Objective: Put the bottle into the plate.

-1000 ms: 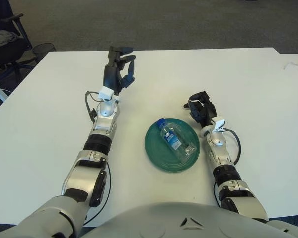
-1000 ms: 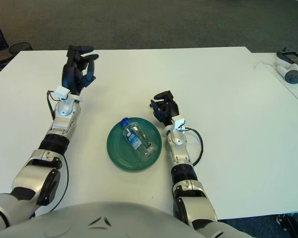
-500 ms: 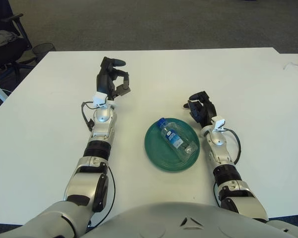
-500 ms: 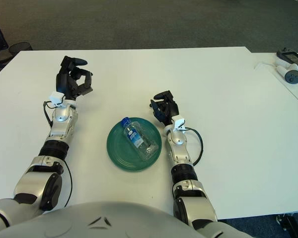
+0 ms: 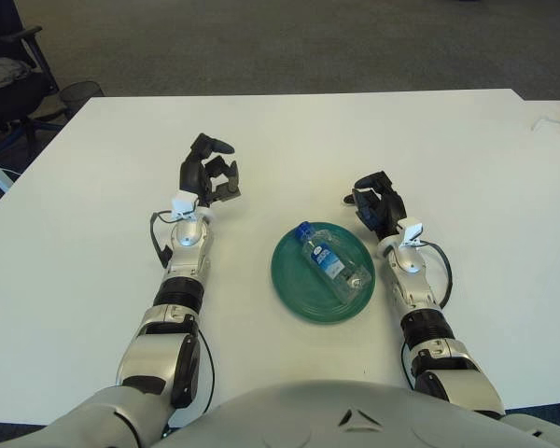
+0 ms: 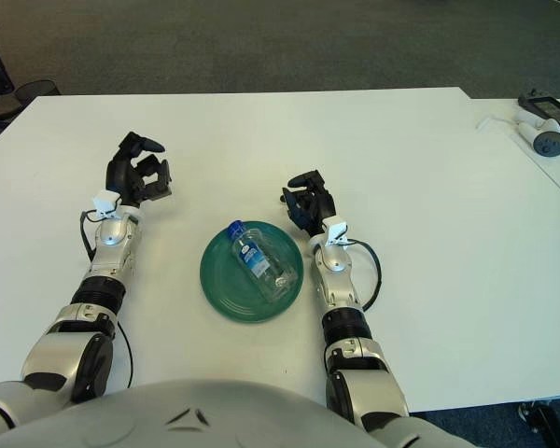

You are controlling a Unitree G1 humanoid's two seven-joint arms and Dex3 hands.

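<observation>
A clear plastic bottle (image 5: 334,265) with a blue cap and blue label lies on its side inside the green plate (image 5: 294,299), cap pointing to the far left. My left hand (image 5: 211,175) is low over the white table, well to the left of the plate and apart from it. Its fingers are loosely bent and hold nothing. My right hand (image 5: 376,202) shows just beyond the plate's right rim, fingers relaxed and empty, not touching the bottle.
The white table (image 5: 355,131) stretches wide beyond the plate. A black office chair (image 5: 9,75) and a wire bin (image 5: 82,93) stand off the far left corner. A small device with a cable (image 6: 546,131) lies on the neighbouring table at the right.
My left hand has come down and back toward me from a raised position, its fingers curling in slightly. The bottle, the plate and my right hand have not moved.
</observation>
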